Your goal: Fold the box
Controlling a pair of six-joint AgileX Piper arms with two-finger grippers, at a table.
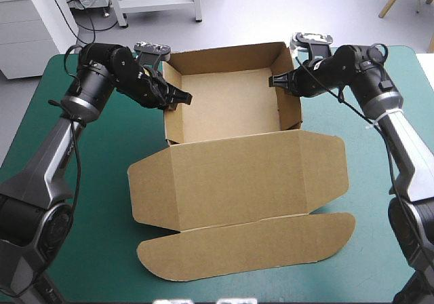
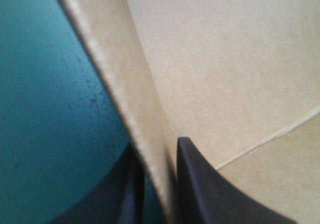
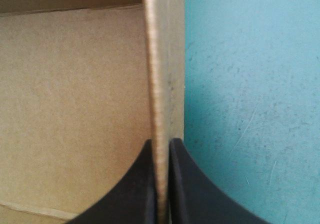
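The left jaws are still partly open, closing on the left wall of the box [image 1: 230, 175] at the upper left of the high view. In the left wrist view the two black fingers [image 2: 200, 194] have that upright wall [image 2: 120, 84] between them, one inside the tray and one outside over the teal-green surface [image 2: 45, 109]. The right jaws are nearly together, gripping the tray's right wall at the upper right of the high view. In the right wrist view the fingers [image 3: 140, 189] press on either face of the thin board edge [image 3: 155, 84], with the tray floor on one side and the surface [image 3: 250, 109] on the other. The box stands as an open tray in the upper middle of the high view, between the two jaws, with all four walls raised. Its lid lies flat on the surface [image 1: 95, 202], spreading toward the lower middle of the frame with side flaps out and a long rounded flap nearest the bottom edge.
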